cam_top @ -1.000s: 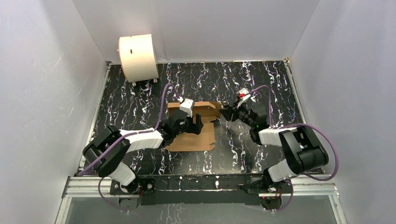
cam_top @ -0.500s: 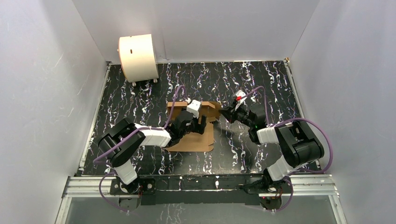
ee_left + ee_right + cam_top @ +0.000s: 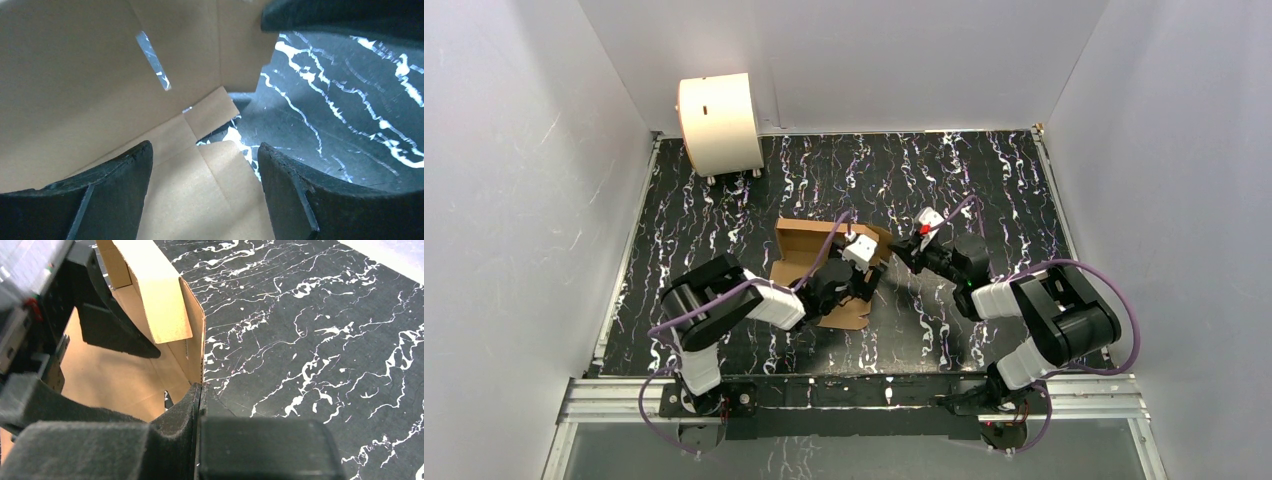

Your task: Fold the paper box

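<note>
The paper box (image 3: 807, 247) is brown die-cut cardboard lying mid-table, with its right side wall raised. My left gripper (image 3: 861, 276) is over the box's right part, open and holding nothing. In the left wrist view (image 3: 205, 148) the cardboard floor and a slotted panel (image 3: 90, 75) lie between and beyond the fingers (image 3: 107, 187). My right gripper (image 3: 904, 250) is at the box's right edge. In the right wrist view (image 3: 200, 388) it is shut on the edge of the upright cardboard wall (image 3: 162, 300). The left gripper's fingers (image 3: 107, 327) show inside the box there.
A cream-white cylindrical drum (image 3: 719, 122) stands at the back left corner. The black marbled table (image 3: 994, 180) is enclosed by white walls on three sides. An aluminium rail (image 3: 854, 395) runs along the near edge by the arm bases.
My left arm has swung right, over the box's right part. The box has slid and turned, and its near part has drawn in. My right gripper has followed its edge leftward.
</note>
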{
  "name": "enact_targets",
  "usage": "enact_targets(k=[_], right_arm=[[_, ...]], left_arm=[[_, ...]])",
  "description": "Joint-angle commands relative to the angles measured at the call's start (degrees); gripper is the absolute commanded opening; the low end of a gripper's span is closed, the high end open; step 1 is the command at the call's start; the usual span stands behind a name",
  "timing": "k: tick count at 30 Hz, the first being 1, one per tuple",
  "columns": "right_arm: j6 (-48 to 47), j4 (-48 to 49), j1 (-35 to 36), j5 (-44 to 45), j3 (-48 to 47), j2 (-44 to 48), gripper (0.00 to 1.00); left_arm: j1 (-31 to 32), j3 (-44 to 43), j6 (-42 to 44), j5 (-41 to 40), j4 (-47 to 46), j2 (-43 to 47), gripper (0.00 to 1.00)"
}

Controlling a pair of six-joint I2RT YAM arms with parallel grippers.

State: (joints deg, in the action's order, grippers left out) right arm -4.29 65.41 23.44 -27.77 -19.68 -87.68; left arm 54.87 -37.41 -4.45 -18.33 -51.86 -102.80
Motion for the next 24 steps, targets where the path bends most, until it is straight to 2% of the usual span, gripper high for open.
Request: enact_targets(k=[1, 5, 24], right_arm=[[-3.1, 4.3, 0.6, 1.1, 0.7, 1.6, 0.04], [-3.9, 3.3, 1.2, 1.3, 0.6, 2.0, 0.04], [-3.3, 2.4, 1.6, -1.2, 0.1, 1.3, 0.03]], left_arm=[[1.0, -1.2, 3.9, -5.3, -5.4, -2.9, 0.75], [1.8, -1.1, 6.2, -9.3, -10.1, -5.3, 0.75], [1.9, -3.8, 8.9, -13.6, -21.9, -12.6, 0.7]])
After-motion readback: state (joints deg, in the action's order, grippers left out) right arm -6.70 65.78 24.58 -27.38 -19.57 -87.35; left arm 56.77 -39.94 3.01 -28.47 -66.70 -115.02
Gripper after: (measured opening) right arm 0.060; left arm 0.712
